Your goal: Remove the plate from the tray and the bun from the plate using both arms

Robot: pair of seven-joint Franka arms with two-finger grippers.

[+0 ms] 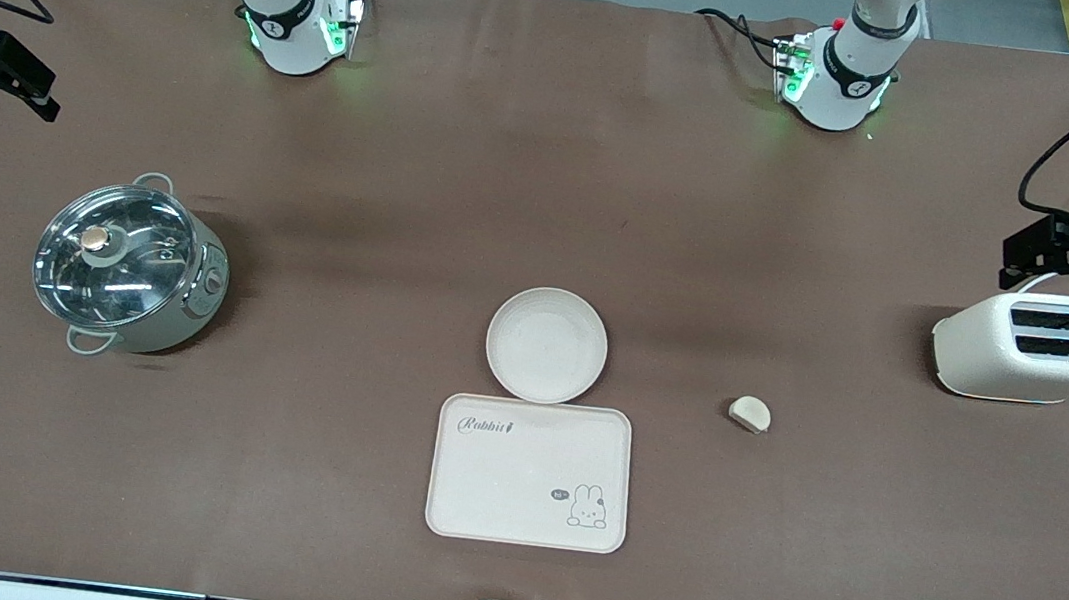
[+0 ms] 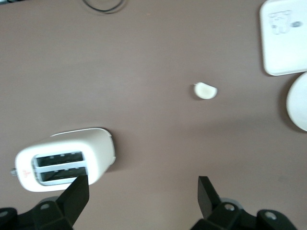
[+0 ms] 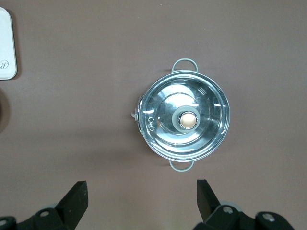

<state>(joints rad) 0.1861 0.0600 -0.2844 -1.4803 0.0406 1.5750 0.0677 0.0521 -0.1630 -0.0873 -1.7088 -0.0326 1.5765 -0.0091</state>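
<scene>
The round cream plate (image 1: 547, 344) lies on the brown table, just farther from the front camera than the rabbit tray (image 1: 493, 487) and touching its edge. Its rim shows in the left wrist view (image 2: 298, 103). The small half-moon bun (image 1: 750, 413) lies on the table toward the left arm's end, between plate and toaster; it also shows in the left wrist view (image 2: 205, 90). My left gripper (image 1: 1027, 258) (image 2: 143, 196) is open and empty, up over the table by the toaster. My right gripper (image 1: 12, 74) (image 3: 142, 199) is open and empty, up near the pot.
A white toaster (image 1: 1037, 349) (image 2: 64, 160) stands at the left arm's end. A lidded steel pot (image 1: 127, 269) (image 3: 184, 120) stands at the right arm's end. The tray also shows in the wrist views (image 2: 283, 43) (image 3: 5, 43). Cables lie along the near table edge.
</scene>
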